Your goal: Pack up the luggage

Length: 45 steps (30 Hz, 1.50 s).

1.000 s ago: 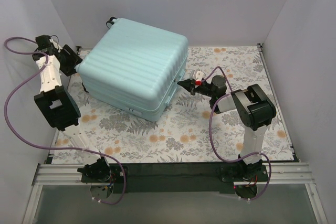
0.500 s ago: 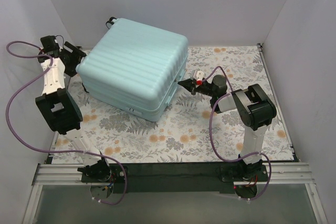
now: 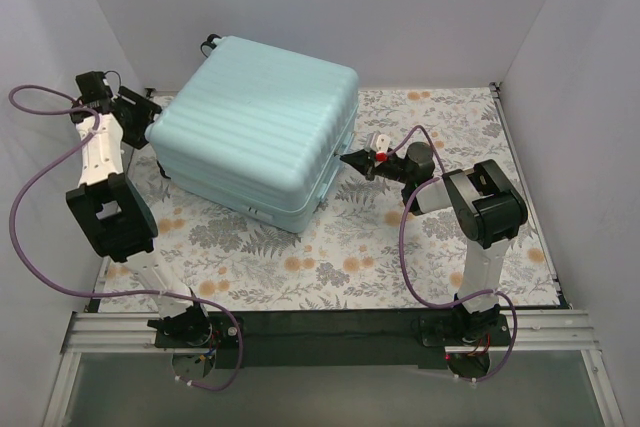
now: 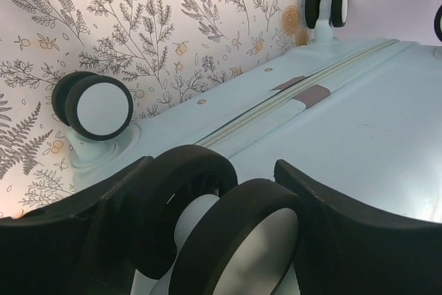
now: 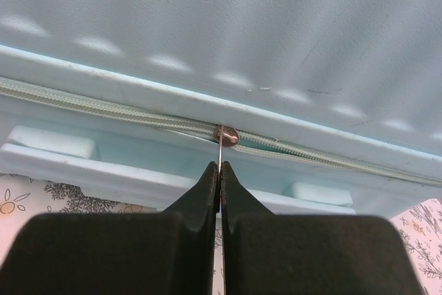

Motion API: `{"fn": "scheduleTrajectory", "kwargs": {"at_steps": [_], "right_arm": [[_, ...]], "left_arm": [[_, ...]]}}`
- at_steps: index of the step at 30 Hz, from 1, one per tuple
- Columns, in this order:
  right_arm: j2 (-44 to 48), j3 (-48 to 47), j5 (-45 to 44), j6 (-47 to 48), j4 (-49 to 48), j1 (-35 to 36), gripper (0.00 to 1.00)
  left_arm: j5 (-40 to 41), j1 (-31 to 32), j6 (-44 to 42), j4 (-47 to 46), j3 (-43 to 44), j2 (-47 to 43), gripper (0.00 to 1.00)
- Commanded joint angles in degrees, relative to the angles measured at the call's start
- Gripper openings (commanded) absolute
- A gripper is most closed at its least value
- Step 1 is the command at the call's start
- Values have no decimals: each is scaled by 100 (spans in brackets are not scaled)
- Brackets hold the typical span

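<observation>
The luggage [image 3: 255,127] is a pale mint ribbed suitcase lying closed on the floral table, taking up the back left. My left gripper [image 3: 150,117] is at its left front corner. In the left wrist view the left gripper [image 4: 214,170] stands open astride a black double wheel [image 4: 235,226], a finger close on each side. My right gripper [image 3: 347,159] is at the suitcase's right side. In the right wrist view the right gripper [image 5: 219,165] is shut on the thin metal zipper pull [image 5: 219,151], which hangs from the slider [image 5: 226,135] on the zip line.
The floral cloth [image 3: 350,247] covers the table between grey walls on three sides. Other suitcase wheels [image 4: 93,108] [image 4: 328,5] stick out toward the left wall. A recessed moulding [image 5: 48,144] runs below the zip.
The left arm has shifted slightly at the suitcase's corner, its wrist drawing in toward the wheel. The right arm and the suitcase have not moved.
</observation>
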<state>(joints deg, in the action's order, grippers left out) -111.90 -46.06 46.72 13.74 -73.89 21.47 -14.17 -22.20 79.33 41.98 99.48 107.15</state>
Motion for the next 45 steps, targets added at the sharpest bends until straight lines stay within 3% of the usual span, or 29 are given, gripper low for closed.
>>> {"fn": "scheduleTrajectory", "kwargs": {"at_steps": [1,3,5,14,19,25,30,32,36,39,40,42,45], "right_arm": [[115,-175,733,-11,-1304,182,1],[124,-192,742,15,-1260,190,1],[124,-228,751,41,-1207,190,1],[89,-316,751,147,-1101,191,1],[98,-289,760,173,-1093,190,1],[72,-324,742,182,-1093,190,1],[71,-324,733,191,-1084,182,1],[63,-316,733,191,-1093,182,1],[45,-333,725,200,-1084,190,1],[45,-342,707,208,-1093,190,1],[45,-351,707,208,-1093,190,1],[54,-359,681,208,-1075,182,1],[89,-342,637,208,-1066,164,1]], "left_arm": [[-1254,339,-128,-260,124,-863,64],[-1395,304,-128,-313,107,-889,77],[-1517,216,-198,-374,45,-933,83],[-2028,-233,21,-1605,-1290,-1803,85],[-1880,-233,144,-1587,-1326,-1733,73],[-1282,-233,363,-1499,-1159,-1434,80],[-1255,-233,478,-1657,-957,-1136,78],[-1220,-233,487,-1640,-878,-1065,74],[-1096,-233,496,-1570,-825,-898,54],[-1167,-233,443,-1605,-816,-819,30],[-1140,-250,399,-1596,-799,-801,15],[-1035,-268,268,-1482,-711,-731,2],[-1070,-356,5,-1395,-545,-626,0]]}}
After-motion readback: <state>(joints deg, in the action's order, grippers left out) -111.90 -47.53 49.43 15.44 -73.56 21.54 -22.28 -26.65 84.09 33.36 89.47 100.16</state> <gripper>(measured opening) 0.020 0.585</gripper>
